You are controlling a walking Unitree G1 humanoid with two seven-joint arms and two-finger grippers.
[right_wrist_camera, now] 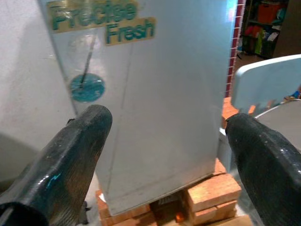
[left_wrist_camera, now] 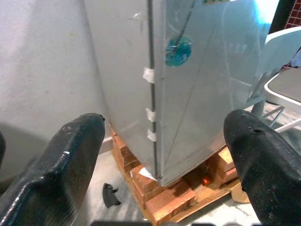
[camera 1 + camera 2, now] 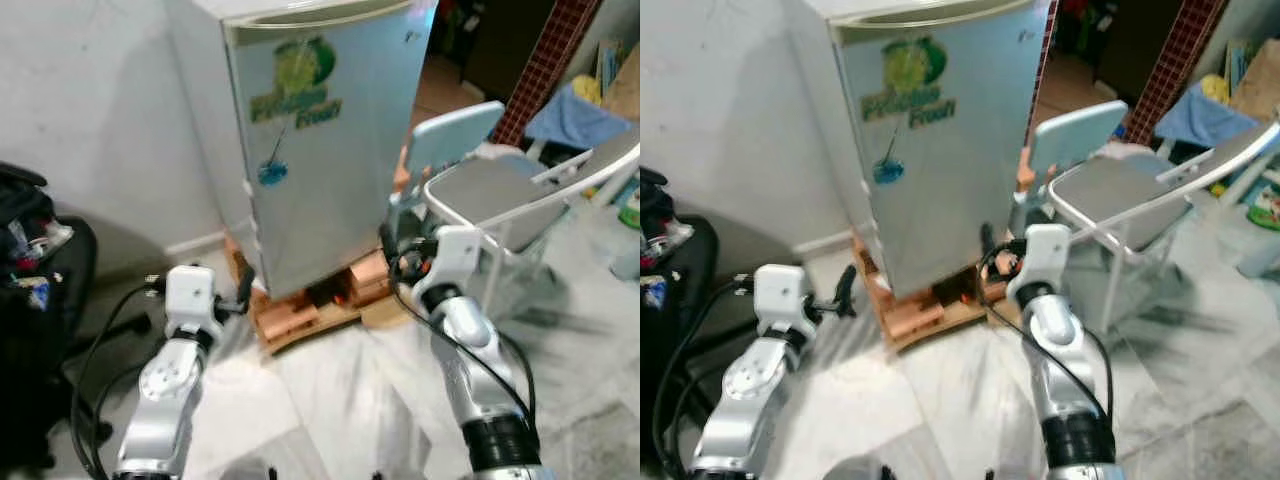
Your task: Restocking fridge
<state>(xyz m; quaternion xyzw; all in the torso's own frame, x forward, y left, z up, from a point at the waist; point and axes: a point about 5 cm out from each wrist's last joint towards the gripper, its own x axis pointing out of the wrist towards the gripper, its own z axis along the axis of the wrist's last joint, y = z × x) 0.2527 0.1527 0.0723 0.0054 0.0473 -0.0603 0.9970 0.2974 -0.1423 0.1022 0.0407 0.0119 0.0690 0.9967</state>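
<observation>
A small silver fridge (image 3: 320, 140) stands against the white wall with its door shut. The door carries a green "Precise Fresh" sticker (image 1: 103, 21) and a round blue sticker (image 2: 178, 50). The fridge rests on bricks (image 2: 162, 200) laid over a wooden pallet (image 3: 300, 322). My left gripper (image 2: 164, 160) is open and low, facing the fridge's left front corner with nothing between its fingers. My right gripper (image 1: 164, 155) is open too, held before the door's lower right part, and it holds nothing.
A grey folding chair (image 3: 500, 190) stands close to the right of the fridge. A black bag (image 3: 30, 260) and cables (image 3: 95, 370) lie at the left. A small black piece (image 2: 109, 194) lies on the floor by the bricks. The floor is pale marble tile.
</observation>
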